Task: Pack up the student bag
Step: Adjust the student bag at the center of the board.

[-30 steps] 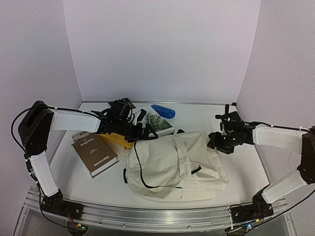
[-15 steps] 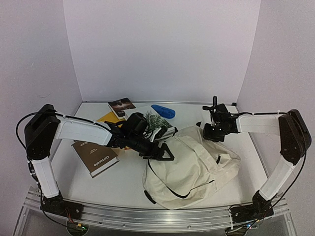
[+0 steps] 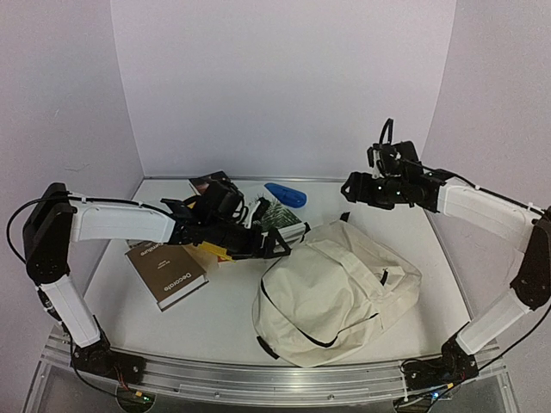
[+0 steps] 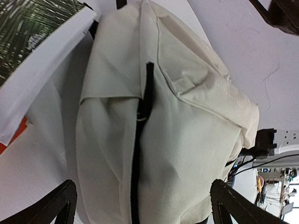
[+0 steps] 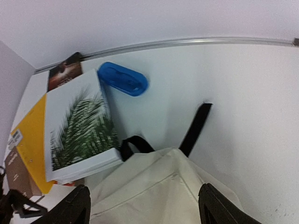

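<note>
Cream student bag [image 3: 331, 288] beside palm-leaf book [image 3: 280, 212]

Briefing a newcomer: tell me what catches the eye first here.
The cream bag dominates, slumped right of centre. The open left gripper sits at its left edge, and the open right gripper hangs above its far end. Behind lie a palm-leaf book and a blue case.

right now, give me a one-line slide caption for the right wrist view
Open right hand above the cream student bag, palm-leaf book and blue case beyond.
</note>
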`<action>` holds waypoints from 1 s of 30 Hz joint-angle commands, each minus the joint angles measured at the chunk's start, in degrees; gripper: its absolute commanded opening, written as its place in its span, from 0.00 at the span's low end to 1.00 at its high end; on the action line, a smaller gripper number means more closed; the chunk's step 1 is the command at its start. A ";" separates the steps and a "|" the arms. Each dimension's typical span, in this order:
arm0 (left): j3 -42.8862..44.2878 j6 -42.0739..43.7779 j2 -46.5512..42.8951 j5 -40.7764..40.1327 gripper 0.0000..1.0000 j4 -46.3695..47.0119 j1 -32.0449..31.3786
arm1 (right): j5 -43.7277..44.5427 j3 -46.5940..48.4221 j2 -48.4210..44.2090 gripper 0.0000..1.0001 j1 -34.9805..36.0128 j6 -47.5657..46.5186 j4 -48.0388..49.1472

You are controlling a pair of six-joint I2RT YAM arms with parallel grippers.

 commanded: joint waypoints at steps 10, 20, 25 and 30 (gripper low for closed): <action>11.02 -2.80 8.13 -0.16 0.77 7.04 3.56 | 0.02 9.40 10.12 0.70 7.82 3.27 -3.26; 25.16 1.20 20.57 1.77 0.58 0.18 3.55 | -1.49 -0.65 3.99 0.62 7.85 7.63 -0.95; 28.79 2.10 23.45 1.67 0.54 -1.39 3.49 | -4.06 -6.47 0.29 0.59 7.84 8.77 -0.35; 31.01 2.20 25.70 4.88 0.47 -1.49 3.13 | -5.74 -9.78 -1.66 0.57 7.83 10.61 0.96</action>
